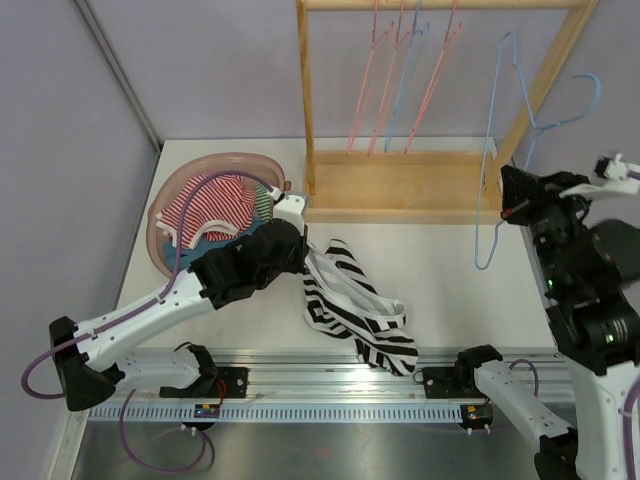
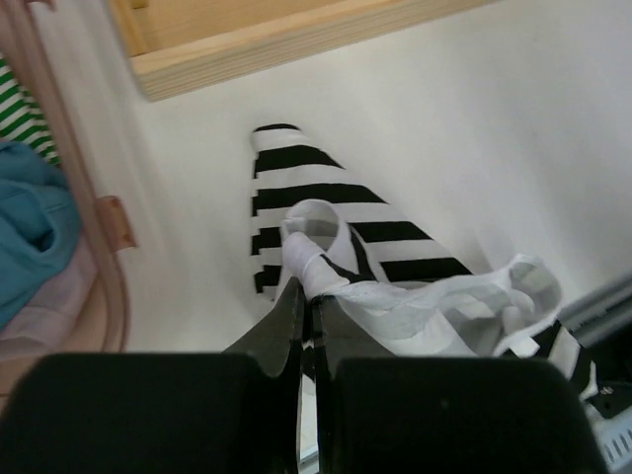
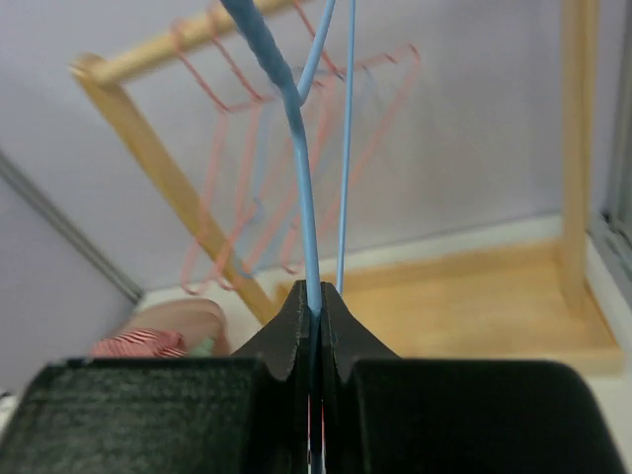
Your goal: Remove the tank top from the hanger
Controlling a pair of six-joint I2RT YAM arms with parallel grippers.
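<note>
White tabletop and lilac walls surround your wooden rack. Ahead of your left gripper, clamped on its white strap, the striped tank top lies crumpled, apparently clear of the blue hanger pinched in your right gripper. Tug hard and that thin strap could slip out. Wrist views confirm both pinches; only overhead shows garment and hanger well apart.
</note>
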